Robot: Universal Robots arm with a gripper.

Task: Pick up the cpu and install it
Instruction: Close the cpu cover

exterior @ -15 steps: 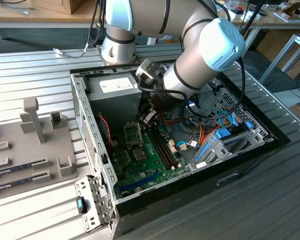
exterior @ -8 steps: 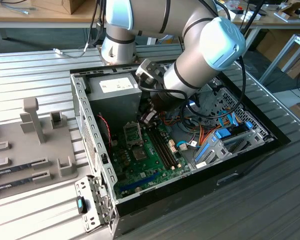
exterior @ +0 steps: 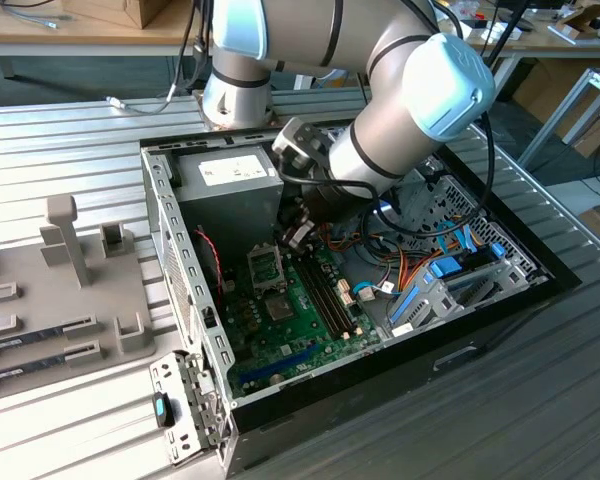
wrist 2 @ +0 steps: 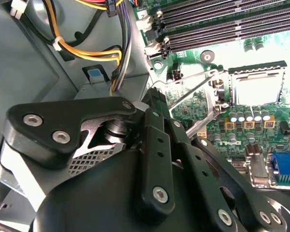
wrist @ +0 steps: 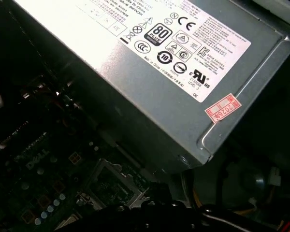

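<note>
Hanging deep inside the open computer case [exterior: 172, 235] right now, with the gripper [exterior: 298, 236] down low over the motherboard [exterior: 300, 345], between the grey power supply [exterior: 230, 185] and the memory slots [exterior: 325, 295]. Hovering just beside the socket's metal load plate [exterior: 265, 248], which is tilted up and open.

Not managing to tell how wide the gripper is standing, or whether anything is in its hold, with dark linkage blocking that in both wrist views. In the second wrist view, seeing the gripper [wrist 2: 155, 99] close to the near edge of that load plate [wrist 2: 213, 89], but not able to call it touching or just clear.

Picking out a bright silvery square lying flat inside the black-framed socket [wrist 2: 258, 65] beyond the plate. Taking it for the cpu [wrist 2: 258, 92], though with glare washing out its surface. Catching the cpu [exterior: 280, 305] again in the exterior view as a grey square, uncovered, on the far side of the plate from the gripper.

Noting yellow and orange wires [wrist 2: 87, 50] curling past the gripper in the second wrist view, and the power supply [wrist: 150, 72] looming large in the first wrist view.

Glancing out to the exterior view's left, close beside the case: finding a grey fixture tray [exterior: 40, 270] resting on the slatted metal table [exterior: 60, 130], with two long dark memory sticks [exterior: 40, 335] lying in it.
</note>
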